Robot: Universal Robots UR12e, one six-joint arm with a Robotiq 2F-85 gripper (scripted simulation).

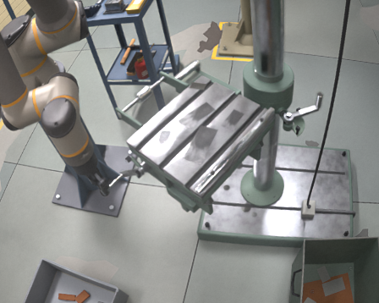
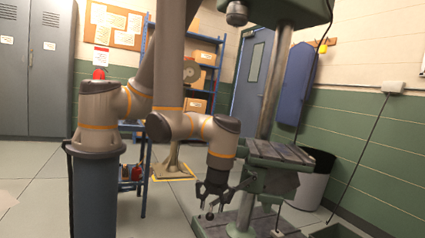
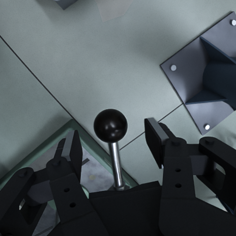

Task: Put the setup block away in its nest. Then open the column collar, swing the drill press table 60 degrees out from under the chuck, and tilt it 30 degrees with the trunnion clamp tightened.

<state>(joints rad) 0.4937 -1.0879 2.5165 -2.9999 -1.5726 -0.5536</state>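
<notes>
The drill press table [image 1: 199,139] stands swung out to the left of the column [image 1: 266,84], its slotted top level. A chrome lever with a black ball knob [image 3: 110,125] sticks out from the table's left corner [image 1: 122,175]. The column collar handle [image 1: 304,111] points right, beside the green collar. I see no setup block on the table. My gripper [image 3: 113,145] straddles the lever's shaft just behind the knob [image 2: 214,201]. The gripper is open and holds nothing.
A grey tray [image 1: 72,285] with orange pieces lies on the floor at the near left. A green bin [image 1: 334,271] stands at the near right. My arm's pedestal base [image 1: 91,184] is left of the table. A blue shelf cart [image 1: 131,50] stands behind. A black cable [image 1: 334,106] hangs over the press base.
</notes>
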